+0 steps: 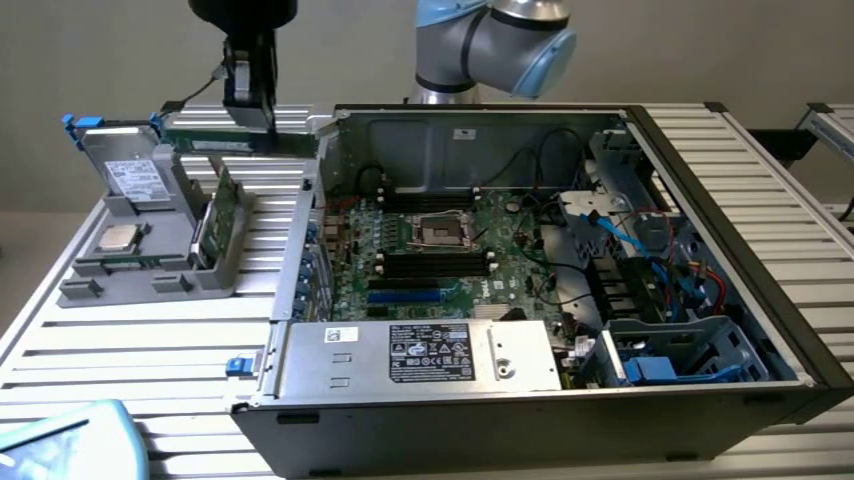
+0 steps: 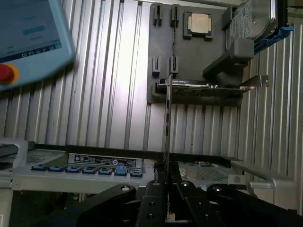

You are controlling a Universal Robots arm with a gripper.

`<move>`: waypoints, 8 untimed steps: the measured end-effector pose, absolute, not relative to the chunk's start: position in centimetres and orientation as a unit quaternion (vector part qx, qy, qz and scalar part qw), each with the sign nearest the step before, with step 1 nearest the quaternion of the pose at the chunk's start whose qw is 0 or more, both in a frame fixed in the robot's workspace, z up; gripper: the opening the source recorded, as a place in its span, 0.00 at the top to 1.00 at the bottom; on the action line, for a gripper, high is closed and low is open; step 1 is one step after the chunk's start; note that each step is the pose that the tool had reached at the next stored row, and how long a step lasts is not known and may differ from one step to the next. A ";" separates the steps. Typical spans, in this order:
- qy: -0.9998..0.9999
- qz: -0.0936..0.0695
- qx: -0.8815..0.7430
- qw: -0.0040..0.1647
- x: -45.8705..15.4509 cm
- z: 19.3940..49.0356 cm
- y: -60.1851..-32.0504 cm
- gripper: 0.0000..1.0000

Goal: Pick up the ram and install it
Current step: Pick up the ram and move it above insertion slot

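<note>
The black two-fingered gripper is clamped on the ram, a long, thin dark-green circuit-board stick, pinching its flat faces between the fingers. The ram is held on edge, clear of the ribbed metal table. Its long axis is level and runs from the exterior view's left to its right. One end points toward the grey moulded tray and the other toward the open black computer case. In the wrist view the stick shows edge-on as a narrow line.

In the tray a wider green circuit card stands upright. A small square silver processor chip lies flat, and a silver hard drive in a blue-railed carrier leans at the back. Inside the case, the green motherboard shows black memory slots lying parallel to the ram.
</note>
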State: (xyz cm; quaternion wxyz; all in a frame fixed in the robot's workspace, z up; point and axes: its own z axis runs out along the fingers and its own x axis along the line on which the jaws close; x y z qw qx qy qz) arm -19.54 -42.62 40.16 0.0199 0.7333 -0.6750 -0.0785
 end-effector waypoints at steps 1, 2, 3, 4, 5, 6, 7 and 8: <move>-0.675 -0.079 0.733 0.019 -19.1 40.2 -42.6 0.86; -0.675 -0.080 0.733 0.019 -18.6 40.2 -42.6 0.86; -0.675 -0.080 0.733 0.019 -18.2 40.3 -42.6 0.86; -0.675 -0.081 0.733 0.018 -17.8 40.3 -42.7 0.86; -0.675 -0.081 0.733 0.018 -17.4 40.3 -42.7 0.86; -0.675 -0.082 0.733 0.018 -17.0 40.3 -42.7 0.86; -0.675 -0.082 0.733 0.019 -16.6 40.3 -42.7 0.86; -0.675 -0.083 0.733 0.019 -16.3 40.3 -42.7 0.86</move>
